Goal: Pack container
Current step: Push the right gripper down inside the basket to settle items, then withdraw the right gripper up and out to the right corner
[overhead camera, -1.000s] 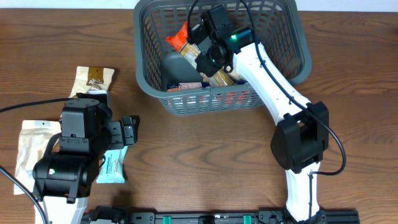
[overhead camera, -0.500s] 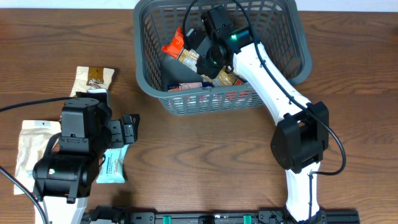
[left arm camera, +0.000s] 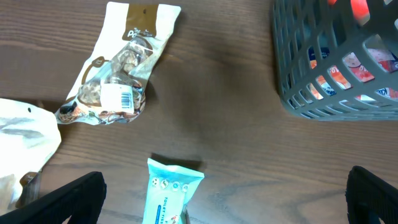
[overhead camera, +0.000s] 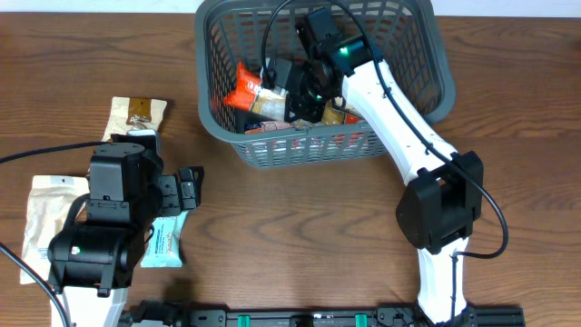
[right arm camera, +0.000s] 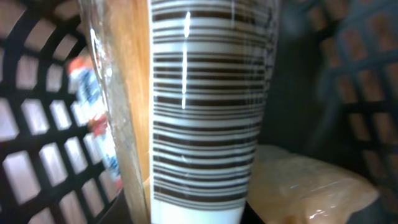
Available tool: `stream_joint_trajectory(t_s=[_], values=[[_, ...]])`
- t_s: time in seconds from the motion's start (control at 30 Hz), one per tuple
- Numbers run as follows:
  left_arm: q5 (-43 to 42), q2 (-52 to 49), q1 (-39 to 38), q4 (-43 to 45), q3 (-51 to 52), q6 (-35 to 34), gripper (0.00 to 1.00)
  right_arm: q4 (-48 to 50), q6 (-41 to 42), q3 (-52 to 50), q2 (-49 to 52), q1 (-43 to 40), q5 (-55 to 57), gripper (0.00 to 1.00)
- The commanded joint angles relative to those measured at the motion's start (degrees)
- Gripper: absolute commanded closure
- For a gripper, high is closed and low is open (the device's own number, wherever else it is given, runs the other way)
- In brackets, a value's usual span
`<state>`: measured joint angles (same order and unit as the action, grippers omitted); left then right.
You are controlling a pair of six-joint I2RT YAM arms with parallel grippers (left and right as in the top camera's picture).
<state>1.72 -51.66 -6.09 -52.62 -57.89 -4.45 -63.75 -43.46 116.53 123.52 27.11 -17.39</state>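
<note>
Dark wood counter (overhead camera: 300, 236) fills the scene. The container (overhead camera: 313, 150), a grey lattice basket, stands at its far centre w/ a few pkts already on its floor. Our right claw (overhead camera: 277, 91) is down inside the basket, jaws together on an orange-topped snack pkt (overhead camera: 243, 84). The wrist view is filled by the pkt's clear film & barcode label, lattice wall close behind. Left claw (overhead camera: 188, 188) hangs over the counter w/ jaws wide apart, holding nothing, near a teal wipes pkt (left arm camera: 171, 196). A brown-topped nut pouch (left arm camera: 121, 68) & a white pouch (overhead camera: 50, 213) lie close by, all outside the basket.

Step in hand, as we read it: set the orange pkt down. To do it well we'd lower it flat over the dark bare patch of floor at the basket's left. We'd keep the pkt's end off the wall slots so it can't snag, & part the jaws only once it rests. Then lift straight up, minding the black cable (overhead camera: 270, 41). Three pkts look left to pack.
</note>
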Motion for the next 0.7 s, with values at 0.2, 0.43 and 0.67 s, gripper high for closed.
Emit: stream_joint_trajectory(t_s=[0.2, 0.43, 0.67], values=[[0.28, 0.04, 0.28, -0.07, -1.11, 0.35, 0.01, -3.54, -5.2, 2.51, -4.39, -0.42, -2.27, 0.81], [0.26, 0.07, 0.28, -0.09, -1.11, 0.33, 0.01, -3.04, -3.72, 2.51, -4.39, -0.39, -1.88, 0.01], [0.35, 0.04, 0.31, 0.0, -1.11, 0.33, 0.01, -1.29, 2.34, 5.11, -4.46, -0.42, -1.6, 0.01]])
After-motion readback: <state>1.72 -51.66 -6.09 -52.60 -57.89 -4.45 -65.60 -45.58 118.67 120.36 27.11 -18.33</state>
